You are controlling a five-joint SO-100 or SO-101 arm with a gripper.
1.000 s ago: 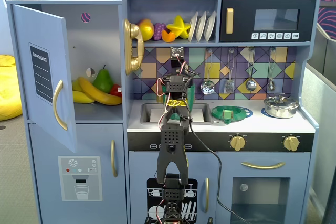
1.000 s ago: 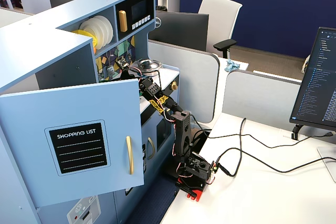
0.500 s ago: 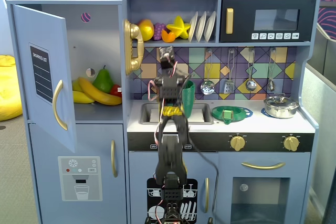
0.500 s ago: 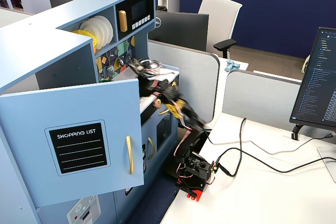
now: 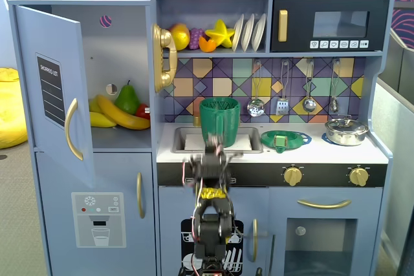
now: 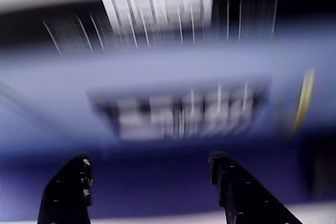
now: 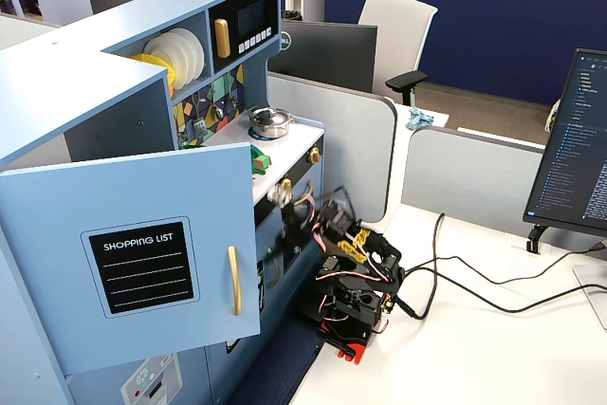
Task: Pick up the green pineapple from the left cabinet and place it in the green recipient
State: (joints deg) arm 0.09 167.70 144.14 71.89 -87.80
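The cupboard (image 5: 58, 82) stands with its door (image 5: 55, 88) swung open, showing a banana (image 5: 119, 114) and a pear (image 5: 127, 98) on its shelf; the green pineapple cannot be made out there, perhaps hidden behind them. The green cup (image 5: 219, 121) sits in the sink (image 5: 249, 139). The arm (image 5: 210, 218) is low, in front of the counter. Its gripper (image 6: 152, 192) is empty, jaws wide apart. It should probably rise and swing left in the front fixed view, clearing the door edge.

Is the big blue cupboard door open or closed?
Open. The left cabinet has its door swung out, so the banana and pear inside show. The other fixed view also shows the door standing out.
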